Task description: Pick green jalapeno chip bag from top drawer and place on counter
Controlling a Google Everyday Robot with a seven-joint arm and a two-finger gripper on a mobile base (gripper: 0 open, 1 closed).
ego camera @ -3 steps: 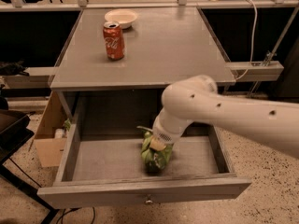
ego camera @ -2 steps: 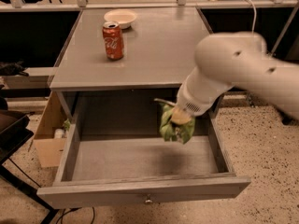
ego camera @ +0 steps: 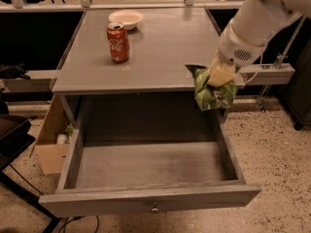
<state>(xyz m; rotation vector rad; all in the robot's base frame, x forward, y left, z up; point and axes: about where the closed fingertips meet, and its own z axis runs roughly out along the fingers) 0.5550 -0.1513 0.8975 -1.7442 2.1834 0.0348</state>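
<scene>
My gripper [ego camera: 218, 76] is shut on the green jalapeno chip bag [ego camera: 210, 95] and holds it in the air at the counter's [ego camera: 160, 47] front right corner, above the right side of the open top drawer [ego camera: 146, 166]. The bag hangs crumpled below the fingers, level with the counter's edge. My white arm comes in from the upper right. The drawer is pulled out, its inside is bare, and its round knob [ego camera: 155, 208] shows at front centre.
A red soda can [ego camera: 118, 42] and a white bowl [ego camera: 126, 18] stand on the counter's back left. A tan cardboard box [ego camera: 51, 140] with small items sits on the floor left of the drawer. A grey shelf [ego camera: 272, 73] juts out at the right.
My gripper has lifted the chip bag out of the drawer, up and to the right, to the height of the counter's front edge.
</scene>
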